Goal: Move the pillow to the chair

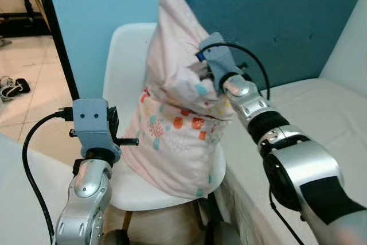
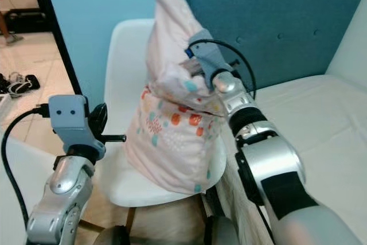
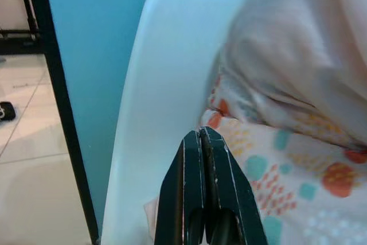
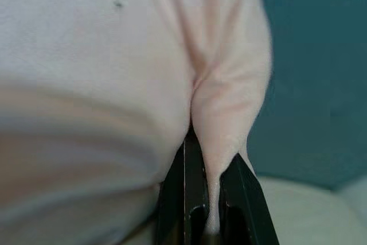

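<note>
On the seat of the white chair (image 1: 129, 61) stands the pillow (image 1: 172, 136), upright and slumped a little at its middle, its lower end resting on the seat near the front right edge and its top corner rising above the chair back. The cloth is pale pink, with orange, teal and red patches across the lower half. The right pincer (image 4: 209, 199) is pressed against the pillow's upper right side, its two black fingers (image 4: 186, 182) pinching a fold of the pink cloth between them; the right wrist view shows the cloth gathered into a crease that runs down into the narrow slot between the fingers. The left pincer (image 3: 203, 142) is pressed together with nothing in it, and hovers just in front of the chair's left edge, its tips pointing at the seam where the pillow's patterned lower half meets the chair back, near but not touching. Right of the chair lies a bed (image 1: 321, 113) with a white mattress and a teal padded headboard (image 1: 287, 21). Behind the chair is a light blue wall (image 1: 97, 4), and a tiled floor (image 1: 28, 67) spreads to the left.
</note>
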You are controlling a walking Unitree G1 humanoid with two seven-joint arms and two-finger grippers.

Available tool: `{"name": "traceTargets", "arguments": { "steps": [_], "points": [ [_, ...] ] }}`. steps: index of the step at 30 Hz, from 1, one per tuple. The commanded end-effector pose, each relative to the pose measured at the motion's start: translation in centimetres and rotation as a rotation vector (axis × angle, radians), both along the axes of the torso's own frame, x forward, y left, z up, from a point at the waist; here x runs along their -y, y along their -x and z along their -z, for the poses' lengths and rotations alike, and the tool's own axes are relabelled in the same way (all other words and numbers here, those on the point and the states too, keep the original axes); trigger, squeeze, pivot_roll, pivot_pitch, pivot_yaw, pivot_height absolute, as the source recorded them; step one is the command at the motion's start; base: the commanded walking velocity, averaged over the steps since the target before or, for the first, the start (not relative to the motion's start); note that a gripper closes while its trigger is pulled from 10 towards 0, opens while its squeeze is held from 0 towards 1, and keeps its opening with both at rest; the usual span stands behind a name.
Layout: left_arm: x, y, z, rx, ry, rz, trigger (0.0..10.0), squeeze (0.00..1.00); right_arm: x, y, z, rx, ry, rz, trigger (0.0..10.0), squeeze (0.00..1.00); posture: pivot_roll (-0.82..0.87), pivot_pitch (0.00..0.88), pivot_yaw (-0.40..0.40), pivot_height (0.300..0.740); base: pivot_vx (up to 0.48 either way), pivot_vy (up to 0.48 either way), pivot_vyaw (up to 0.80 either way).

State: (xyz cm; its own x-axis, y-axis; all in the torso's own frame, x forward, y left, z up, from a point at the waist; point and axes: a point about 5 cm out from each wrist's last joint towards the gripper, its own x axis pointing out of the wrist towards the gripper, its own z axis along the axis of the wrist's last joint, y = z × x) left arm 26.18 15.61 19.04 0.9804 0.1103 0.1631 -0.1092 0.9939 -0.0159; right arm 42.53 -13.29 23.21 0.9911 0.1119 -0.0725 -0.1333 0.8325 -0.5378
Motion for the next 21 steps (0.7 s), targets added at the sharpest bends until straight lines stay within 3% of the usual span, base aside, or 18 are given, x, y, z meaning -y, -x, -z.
{"name": "traceTargets", "arguments": {
  "steps": [1, 2, 6, 8, 9, 11, 12, 13, 14, 19, 21],
  "points": [
    [0.1, 0.1, 0.0, -0.006, -0.005, 0.000, 10.0, 0.00, 0.6, 0.4, 2.4, -0.102, 0.018, 0.029, 10.0, 0.00, 0.07, 0.000, -0.093, 0.570, 0.000, 0.000, 0.00],
    [0.2, 0.1, 0.0, -0.007, -0.006, 0.002, 10.0, 0.00, 2.0, 0.6, 3.5, -0.169, 0.020, 0.088, 10.0, 0.00, 0.07, 0.000, -0.092, 0.570, 0.000, 0.000, 0.00],
    [0.2, 0.1, 0.0, -0.008, -0.006, 0.004, 10.0, 0.00, 3.1, 1.2, 5.3, -0.285, 0.014, 0.109, 10.0, 0.00, 0.07, 0.000, -0.094, 0.570, 0.000, 0.000, 0.00],
    [0.2, 0.1, 0.0, -0.008, -0.005, 0.005, 10.0, 0.00, 3.9, 1.9, 7.0, -0.407, -0.035, 0.104, 10.0, 0.00, 0.07, 0.000, -0.094, 0.570, 0.000, 0.000, 0.00],
    [0.2, 0.1, 0.0, -0.008, -0.005, 0.005, 10.0, 0.00, 3.9, 1.9, 7.0, -0.407, -0.035, 0.104, 10.0, 0.00, 0.07, 0.000, -0.094, 0.570, 0.000, 0.000, 0.00],
    [0.2, 0.1, -0.1, -0.008, -0.004, 0.005, 10.0, 0.00, 3.1, 2.6, 8.4, -0.556, -0.229, 0.016, 10.0, 0.00, 0.06, 0.000, -0.097, 0.570, 0.000, 0.000, 0.00],
    [0.2, 0.1, -0.1, -0.008, -0.004, 0.005, 10.0, 0.00, 3.1, 2.6, 8.4, -0.556, -0.229, 0.016, 10.0, 0.00, 0.06, 0.000, -0.097, 0.570, 0.000, 0.000, 0.00],
    [0.4, 0.2, 0.0, -0.009, -0.002, 0.005, 10.0, 0.00, 2.5, 3.0, 8.7, -0.638, -0.397, -0.050, 10.0, 0.00, 0.06, 0.000, -0.097, 0.570, 0.000, 0.000, 0.00],
    [0.4, 0.2, 0.0, -0.009, -0.001, 0.005, 10.0, 0.00, 2.4, 3.0, 8.7, -0.653, -0.432, -0.062, 10.0, 0.00, 0.06, 0.000, -0.097, 0.570, 0.000, 0.000, 0.00],
    [0.3, 0.1, 0.0, -0.011, 0.003, 0.005, 10.0, 0.00, 1.7, 3.3, 8.8, -0.719, -0.486, -0.123, 10.0, 0.00, 0.05, 0.000, -0.104, 0.570, 0.000, 0.000, 0.00],
    [0.3, -0.1, 0.0, -0.011, 0.005, 0.005, 10.0, 0.00, 1.4, 3.5, 8.9, -0.748, -0.463, -0.161, 10.0, 0.00, 0.05, 0.000, -0.107, 0.570, 0.000, 0.000, 0.00]
  ]
}}
